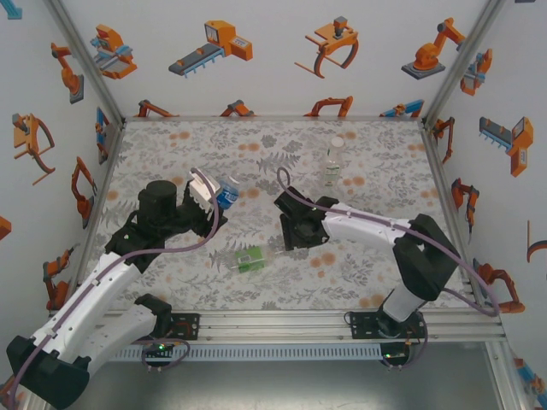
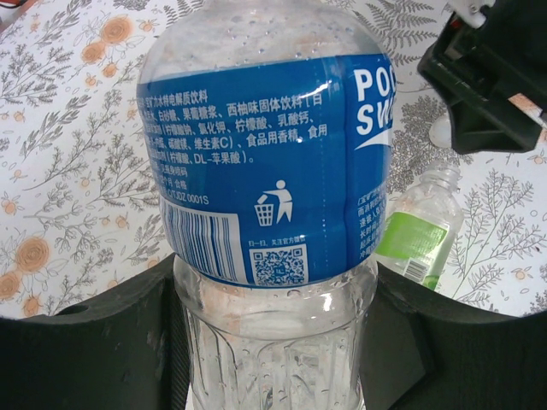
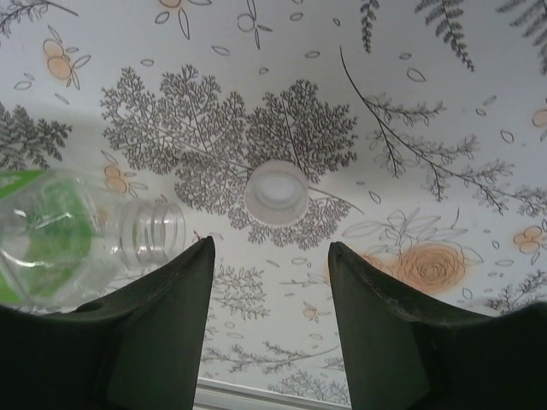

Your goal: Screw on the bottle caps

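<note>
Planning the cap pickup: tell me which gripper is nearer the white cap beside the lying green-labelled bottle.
Right. The right gripper hangs open close by the white cap, aimed at it. The left gripper is off to its left, shut on the blue-labelled bottle.

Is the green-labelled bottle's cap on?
Off. The green-labelled bottle shows a bare threaded neck; a white cap lies loose beside it.

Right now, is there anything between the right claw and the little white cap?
No, just bare flowery tablecloth. In the right wrist view the open right claw faces the white cap, and the green-labelled bottle lies off to one side.
</note>
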Tool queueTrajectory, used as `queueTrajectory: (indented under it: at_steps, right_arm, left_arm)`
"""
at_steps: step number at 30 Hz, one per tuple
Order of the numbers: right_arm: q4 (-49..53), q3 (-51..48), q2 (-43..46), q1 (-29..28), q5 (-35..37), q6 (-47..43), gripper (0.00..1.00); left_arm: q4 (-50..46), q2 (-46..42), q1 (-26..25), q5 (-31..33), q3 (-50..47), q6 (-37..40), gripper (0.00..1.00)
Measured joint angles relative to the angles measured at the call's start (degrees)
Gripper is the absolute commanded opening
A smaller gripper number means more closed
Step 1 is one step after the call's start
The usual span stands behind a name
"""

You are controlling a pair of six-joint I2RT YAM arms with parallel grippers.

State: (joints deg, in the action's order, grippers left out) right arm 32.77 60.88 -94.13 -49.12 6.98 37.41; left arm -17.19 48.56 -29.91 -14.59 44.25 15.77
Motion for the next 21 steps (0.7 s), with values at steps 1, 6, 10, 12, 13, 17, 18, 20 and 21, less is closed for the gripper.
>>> queueTrajectory:
  at_steps: [1,6,10,12,13,17,18,20,21]
  right_arm:
    - [-0.1,0.6,-1.1,0.0,0.2,-0.2,0.53]
    - [-0.4,1.8,-4.8,0.0,1.6,-1.3,0.50]
    - [-0.5,2.4,-6.5,0.0,2.1,-1.9,0.44]
    - [-0.5,2.8,-6.9,0.0,2.1,-2.4,0.44]
    - [-0.5,2.9,-7.0,0.0,2.1,-2.5,0.43]
    - [-0.7,3.5,-7.7,0.0,2.1,-2.8,0.39]
    - [-0.7,3.8,-8.0,0.0,2.1,-2.9,0.38]
    - [-0.9,4.0,-8.1,0.0,2.1,-3.0,0.35]
    - [-1.0,4.1,-8.1,0.0,2.1,-3.0,0.34]
  left_arm:
    - [0.0,0.1,0.0,0.0,0.0,0.0,0.00]
    - [-0.3,0.4,0.0,0.0,0.0,0.2,0.00]
    - [-0.4,0.8,0.0,0.0,0.0,0.2,0.00]
    - [-0.4,1.2,0.0,0.0,0.0,0.3,0.00]
    - [-0.4,1.3,0.0,0.0,0.0,0.4,0.00]
    - [-0.6,2.0,0.0,0.0,0.0,0.4,0.00]
    - [-0.6,2.1,0.0,0.0,0.0,0.4,0.00]
    - [-0.7,2.2,0.0,0.0,0.0,0.4,0.00]
    - [-0.7,2.3,0.0,-0.1,0.0,0.4,0.00]
